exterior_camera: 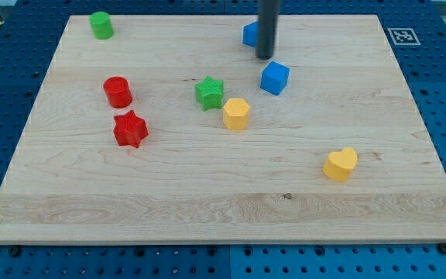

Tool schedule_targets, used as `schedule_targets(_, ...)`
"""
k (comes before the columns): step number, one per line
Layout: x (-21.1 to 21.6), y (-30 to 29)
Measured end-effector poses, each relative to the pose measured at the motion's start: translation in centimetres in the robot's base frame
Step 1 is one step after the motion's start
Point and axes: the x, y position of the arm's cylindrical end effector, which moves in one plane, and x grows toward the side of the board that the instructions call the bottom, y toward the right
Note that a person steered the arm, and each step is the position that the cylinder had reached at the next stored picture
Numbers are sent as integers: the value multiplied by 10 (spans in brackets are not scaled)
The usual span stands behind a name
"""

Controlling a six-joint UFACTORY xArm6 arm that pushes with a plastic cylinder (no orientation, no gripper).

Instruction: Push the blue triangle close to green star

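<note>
A little in front of the blue triangle [249, 34], my tip [265, 56], a clawless rod, stands away from the green star [209, 92].

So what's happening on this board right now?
My tip sits at the view's top, a little in front of the blue triangle, which the rod partly hides. The green star lies lower and to the view's left, apart from it, with a blue cube and a yellow block nearby. The push isn't finished.
</note>
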Motion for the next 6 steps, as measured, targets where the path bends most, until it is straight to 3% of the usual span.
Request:
schedule_targets(2,57,1)
schedule_targets(4,67,-30)
schedule_targets(5,49,-45)
schedule_targets(6,-4,-84)
